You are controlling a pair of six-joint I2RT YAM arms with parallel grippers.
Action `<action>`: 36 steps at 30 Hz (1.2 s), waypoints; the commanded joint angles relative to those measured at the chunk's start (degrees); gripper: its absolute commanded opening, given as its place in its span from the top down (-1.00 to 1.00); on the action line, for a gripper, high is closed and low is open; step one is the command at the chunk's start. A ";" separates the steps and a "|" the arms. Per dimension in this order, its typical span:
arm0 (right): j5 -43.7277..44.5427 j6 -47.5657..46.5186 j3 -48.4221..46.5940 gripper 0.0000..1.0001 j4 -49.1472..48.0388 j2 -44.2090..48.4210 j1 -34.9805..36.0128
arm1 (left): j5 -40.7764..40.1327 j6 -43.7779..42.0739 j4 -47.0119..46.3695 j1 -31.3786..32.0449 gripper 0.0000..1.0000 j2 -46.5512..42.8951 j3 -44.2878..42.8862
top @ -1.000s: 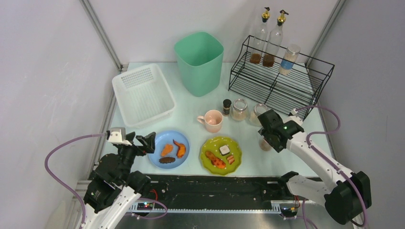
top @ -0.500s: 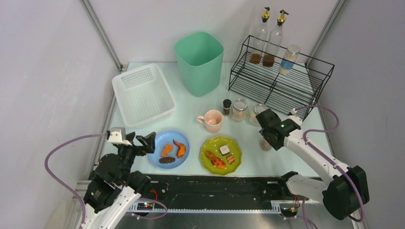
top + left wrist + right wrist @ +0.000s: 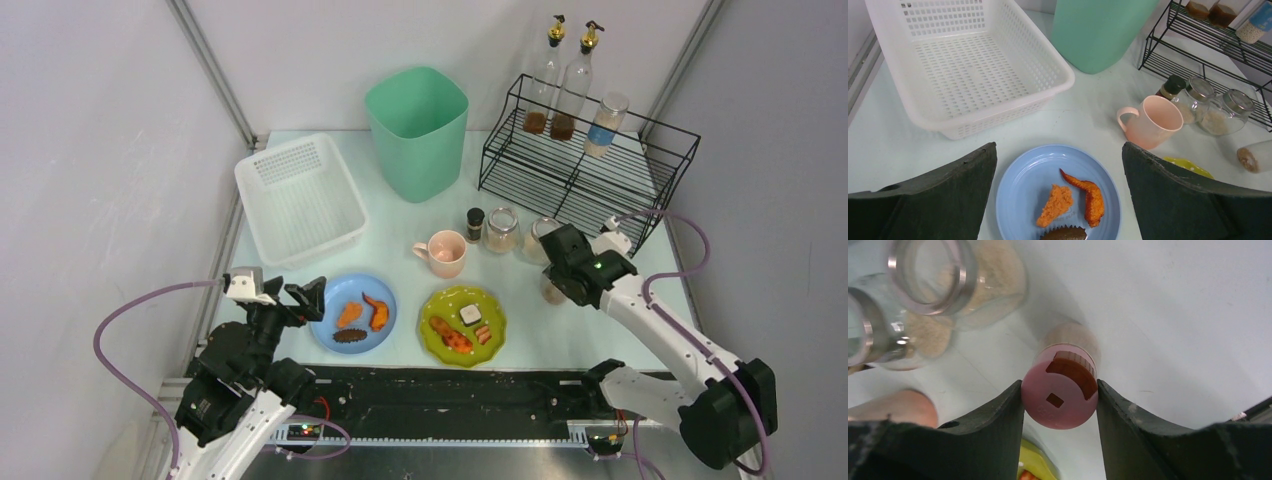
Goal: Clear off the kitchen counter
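**A:** ok what's the setup, where's everything?

**B:** The bench point(image 3: 395, 240) is the pale mint top filling the middle of the overhead view, with both arm bases at its near edge. At the back left there's a white perforated basket point(image 3: 300, 205), with a green bin point(image 3: 417, 140) beside it. A black wire rack point(image 3: 580, 180) stands at the back right, holding 2 oil bottles point(image 3: 560, 75) and a jar.

**A:** and the front?

**B:** A blue plate point(image 3: 352, 290) with 3 bits of food sits beside a green plate point(image 3: 440, 303) with more scraps. Behind them are a pink cup point(image 3: 445, 252), a small dark bottle point(image 3: 475, 222) and 2 glass jars point(image 3: 501, 230) in a row.

**A:** what are the hands doing?

**B:** The left hand point(image 3: 1059, 150) is spread wide over the near left corner, high up to the left of the blue plate and gripping nothing. The right hand point(image 3: 1059, 387) is over on the right side of the bench. It's pinching a pink-capped shaker point(image 3: 1060, 405), with 1 finger pressed against each side of the cap.

**A:** shaker upright?

**B:** More or less, yeah. It's just beside the right-hand glass jar, and I can't make out whether it's resting on the bench or lifted off it
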State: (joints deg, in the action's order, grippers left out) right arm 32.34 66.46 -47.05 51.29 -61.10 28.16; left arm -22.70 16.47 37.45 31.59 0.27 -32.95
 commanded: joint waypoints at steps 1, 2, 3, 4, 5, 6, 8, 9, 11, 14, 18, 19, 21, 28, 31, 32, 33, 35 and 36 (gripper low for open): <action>2.29 -9.30 -5.95 0.93 -4.22 2.27 0.09 | 0.36 0.04 -1.67 -0.32 -0.97 -0.70 0.21; 1.35 -10.72 -6.52 0.97 -5.60 2.42 0.02 | 0.30 0.05 -1.61 -0.31 -0.97 -0.71 0.20; 0.76 -13.50 -7.98 0.98 -6.21 2.59 -0.18 | 0.34 0.05 -1.65 -0.31 -0.97 -0.71 0.18; -0.71 -14.93 -8.81 1.00 -7.26 2.67 -0.37 | 0.32 0.05 -1.67 -0.39 -0.97 -0.71 0.17; -1.49 -17.25 -10.51 1.00 -7.65 2.68 -0.80 | 0.26 0.05 -1.68 -0.42 -0.97 -0.71 0.21; -2.72 -18.48 -12.45 1.00 -8.19 2.67 -1.04 | 0.17 0.05 -1.68 -0.40 -0.97 -0.71 0.24; -4.06 -23.18 -15.48 1.00 -8.63 2.58 -1.82 | 0.05 0.05 -1.66 -0.46 -0.97 -0.71 0.18; -4.27 -24.38 -16.51 1.00 -8.91 2.57 -2.42 | 0.10 0.12 -1.63 -0.41 -0.97 -0.71 0.17; -4.58 -27.58 -19.21 1.00 -9.49 2.52 -3.43 | 0.04 0.07 -1.60 -0.40 -0.97 -0.71 0.21; -5.98 -31.84 -23.42 1.00 -10.85 1.94 -5.59 | 0.10 0.05 -1.68 -0.44 -0.97 -0.65 0.19; -8.55 -36.64 -27.50 1.00 -13.82 0.33 -9.27 | 0.09 0.09 -1.68 -0.48 -0.97 -0.65 0.24; -9.02 -37.40 -28.06 1.00 -15.20 0.00 -9.75 | 0.06 0.12 -1.68 -0.48 -0.97 -0.68 0.25; -11.04 -39.52 -29.70 1.00 -17.23 -1.25 -11.22 | -0.09 0.14 -1.66 -0.48 -0.97 -0.71 0.25; -13.87 -45.39 -39.48 1.00 -19.65 -9.16 -16.35 | -0.48 0.22 -1.61 -0.50 -0.97 -0.71 0.28; -17.38 -48.82 -43.92 1.00 -21.23 -13.59 -18.21 | -0.55 0.27 -1.63 -0.48 -0.97 -0.71 0.27; -18.09 -49.11 -44.75 1.00 -21.93 -14.61 -18.57 | -0.52 0.29 -1.56 -0.48 -0.97 -0.71 0.28; -19.97 -49.11 -46.19 1.00 -22.20 -16.54 -19.44 | -0.51 0.25 -1.57 -0.48 -0.97 -0.71 0.27; -23.85 -48.06 -47.99 1.00 -23.37 -19.21 -20.92 | -0.58 0.29 -1.58 -0.48 -0.97 -0.70 0.28; -26.63 -47.72 -48.46 1.00 -24.40 -20.06 -21.29 | -0.66 0.30 -1.66 -0.52 -0.97 -0.71 0.26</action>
State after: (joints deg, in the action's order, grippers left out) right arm 14.44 20.36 -91.09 32.21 -77.73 8.78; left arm -22.76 16.49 37.43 31.46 0.27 -32.95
